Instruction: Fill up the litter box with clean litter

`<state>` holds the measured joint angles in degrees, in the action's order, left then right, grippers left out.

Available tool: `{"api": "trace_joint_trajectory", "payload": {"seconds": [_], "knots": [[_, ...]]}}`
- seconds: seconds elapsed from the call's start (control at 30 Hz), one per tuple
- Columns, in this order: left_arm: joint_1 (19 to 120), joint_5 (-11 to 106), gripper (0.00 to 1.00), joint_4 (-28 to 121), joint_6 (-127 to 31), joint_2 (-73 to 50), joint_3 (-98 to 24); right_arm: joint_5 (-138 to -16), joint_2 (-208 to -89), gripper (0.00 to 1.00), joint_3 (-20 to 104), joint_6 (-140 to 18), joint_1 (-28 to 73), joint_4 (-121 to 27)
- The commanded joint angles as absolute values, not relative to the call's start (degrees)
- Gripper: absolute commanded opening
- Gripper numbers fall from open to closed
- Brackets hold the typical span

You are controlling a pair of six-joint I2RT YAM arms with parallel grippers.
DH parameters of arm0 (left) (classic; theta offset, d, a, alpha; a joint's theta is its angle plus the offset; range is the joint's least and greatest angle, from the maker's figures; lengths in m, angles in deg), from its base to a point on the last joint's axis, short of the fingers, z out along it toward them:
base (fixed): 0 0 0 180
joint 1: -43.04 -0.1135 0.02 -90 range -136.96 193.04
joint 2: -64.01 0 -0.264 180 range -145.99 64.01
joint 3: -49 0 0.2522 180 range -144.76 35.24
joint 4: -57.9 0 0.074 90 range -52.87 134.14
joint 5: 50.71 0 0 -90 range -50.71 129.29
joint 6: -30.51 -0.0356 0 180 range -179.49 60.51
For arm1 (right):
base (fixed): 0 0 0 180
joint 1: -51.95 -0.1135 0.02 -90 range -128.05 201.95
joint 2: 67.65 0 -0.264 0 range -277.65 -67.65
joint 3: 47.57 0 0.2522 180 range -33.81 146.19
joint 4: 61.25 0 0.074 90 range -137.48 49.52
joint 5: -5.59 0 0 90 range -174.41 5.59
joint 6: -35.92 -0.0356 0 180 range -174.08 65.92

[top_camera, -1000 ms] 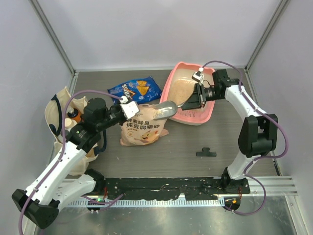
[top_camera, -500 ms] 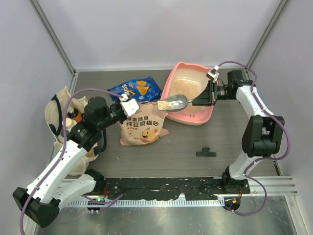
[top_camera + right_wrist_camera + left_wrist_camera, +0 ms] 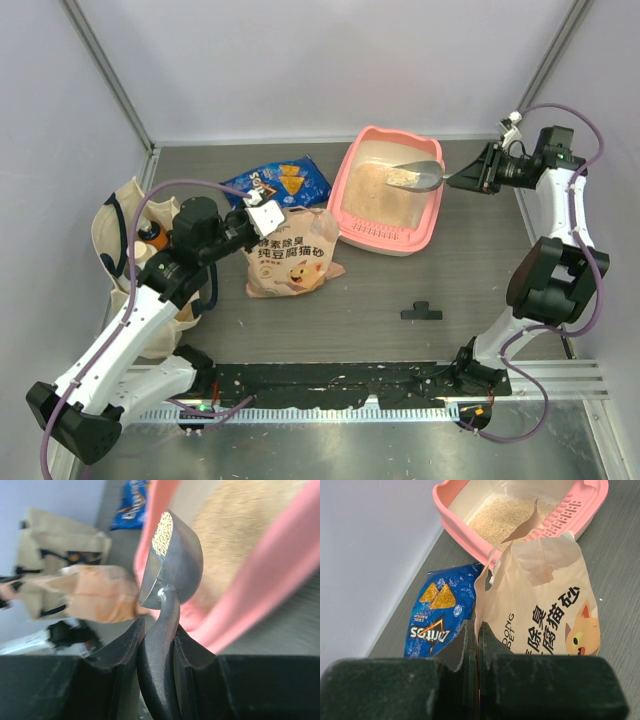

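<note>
Right gripper (image 3: 159,630) clamped on the smooth grey metal scoop (image 3: 172,555) handle. Rounded bowl holds some granules, over the glossy pink litter box (image 3: 385,238) at table's back. Sandy clean litter (image 3: 378,190) inside. Left gripper (image 3: 477,632) pinches the crinkled paper litter bag (image 3: 540,605) rim.

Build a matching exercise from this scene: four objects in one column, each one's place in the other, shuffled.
1 scoop
2 litter bag
3 chip bag
4 black clip

A alone on the table, touching nothing
B top edge pinched by the left end effector
C held over the litter box by the right end effector
D lying flat, left of the litter box

Pairs: 1-C, 2-B, 3-D, 4-A
</note>
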<state>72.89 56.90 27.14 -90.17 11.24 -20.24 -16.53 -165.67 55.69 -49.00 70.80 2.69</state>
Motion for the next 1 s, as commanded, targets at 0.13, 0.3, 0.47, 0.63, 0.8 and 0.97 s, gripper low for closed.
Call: {"api": "trace_joint_trajectory", "payload": {"seconds": [0.13,0.3,0.47,0.63,0.8,0.97], "knots": [[72.75,58.36,0.00,39.56,-90.17,14.79,-23.21,-43.33,-166.43,0.02,63.12,-50.22,70.06,-10.04],[72.75,58.36,0.00,39.65,-89.90,15.85,-21.98,-56.45,-167.49,0.02,66.91,-50.57,67.07,-14.61],[72.75,58.19,0.00,39.65,-89.90,16.82,-21.28,-61.81,-169.08,0.02,70.86,-47.85,64.44,-14.00],[72.75,58.10,0.00,40.44,-89.82,17.52,-20.22,-65.16,-167.94,0.02,72.71,-40.04,60.31,-11.46],[72.75,57.92,0.00,41.32,-89.90,18.84,-19.08,-67.36,-163.11,0.01,72.11,-35.02,57.93,-5.92],[72.75,58.19,0.00,41.76,-89.90,19.89,-17.58,-64.82,-157.31,0.01,67.36,-33.87,56.88,-3.10]]}}
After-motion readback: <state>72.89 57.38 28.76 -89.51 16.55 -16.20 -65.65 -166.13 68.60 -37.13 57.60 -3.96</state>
